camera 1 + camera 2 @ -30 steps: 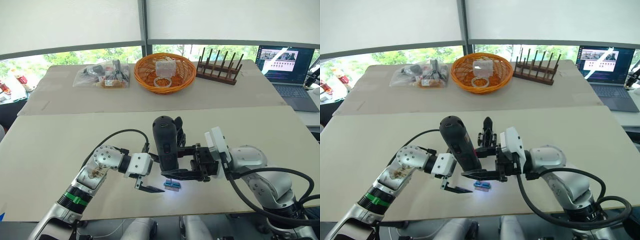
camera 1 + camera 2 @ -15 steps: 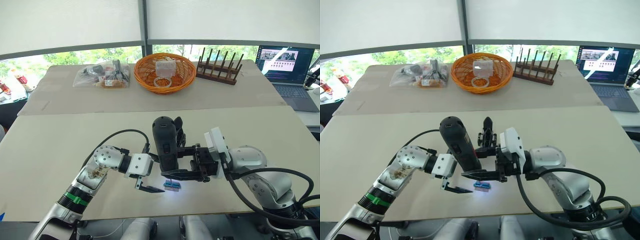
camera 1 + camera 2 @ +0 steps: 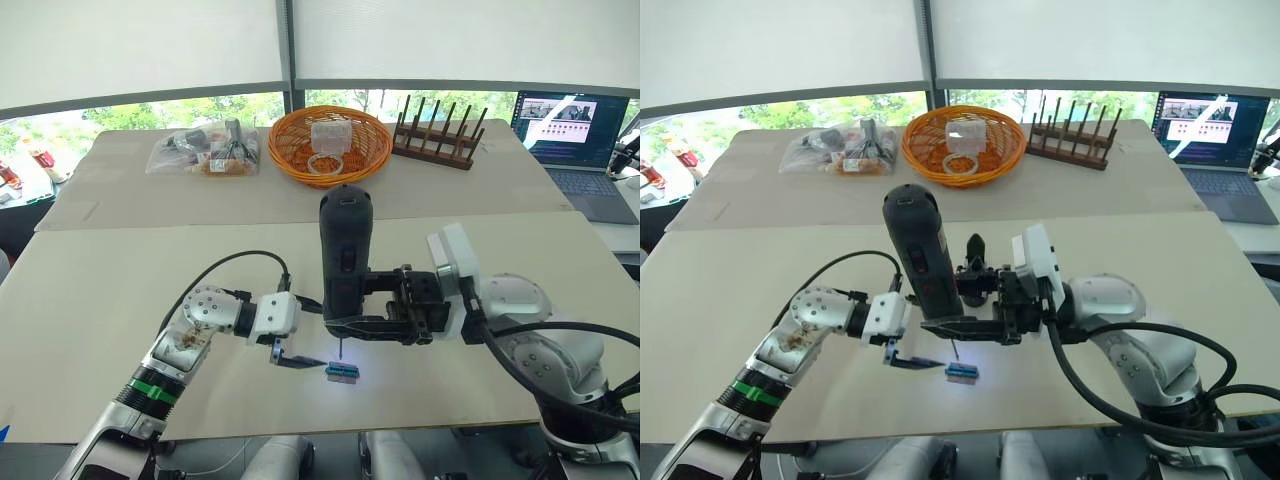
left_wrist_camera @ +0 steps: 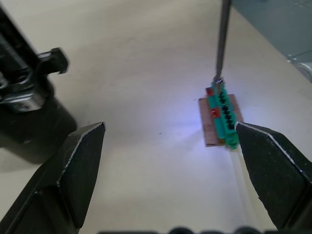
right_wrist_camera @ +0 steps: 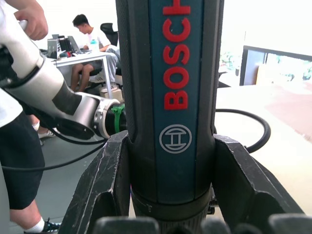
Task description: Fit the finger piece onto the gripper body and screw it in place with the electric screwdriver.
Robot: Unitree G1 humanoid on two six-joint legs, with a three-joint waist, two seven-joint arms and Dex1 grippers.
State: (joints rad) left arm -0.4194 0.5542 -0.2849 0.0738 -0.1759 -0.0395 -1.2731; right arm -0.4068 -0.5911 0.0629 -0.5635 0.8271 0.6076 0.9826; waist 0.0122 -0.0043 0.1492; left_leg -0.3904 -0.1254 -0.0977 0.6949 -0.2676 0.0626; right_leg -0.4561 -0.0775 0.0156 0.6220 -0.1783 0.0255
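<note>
With the right fingers (image 3: 345,325) clamped on the upright screwdriver (image 3: 343,255) and the left fingers (image 4: 170,161) spread wide beside the green block (image 4: 220,119), keep the bit vertical over it.

Right gripper (image 3: 345,325): jaws clamped on the upright electric screwdriver (image 3: 343,255). Left gripper (image 4: 165,180): jaws spread apart, just left of the screwdriver, low over the tabletop (image 3: 120,290).

Beige table (image 3: 120,300), green block (image 3: 342,372)
</note>
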